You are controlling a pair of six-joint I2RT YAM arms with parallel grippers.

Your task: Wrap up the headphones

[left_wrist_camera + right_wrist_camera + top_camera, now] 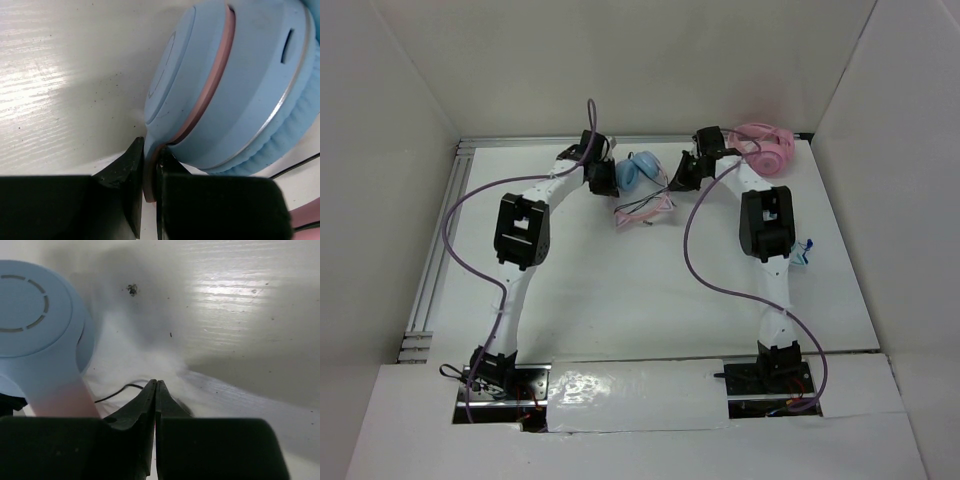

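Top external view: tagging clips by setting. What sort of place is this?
Probably a lab robot cell: white walls enclose a white table, with left arm and right arm bolted at its near edge.

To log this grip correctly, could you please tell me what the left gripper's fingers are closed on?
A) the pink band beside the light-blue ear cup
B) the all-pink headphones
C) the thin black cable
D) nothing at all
A: the left wrist view shows the left gripper clamped on the pink band of the headphones, right beside the light-blue ear cup.
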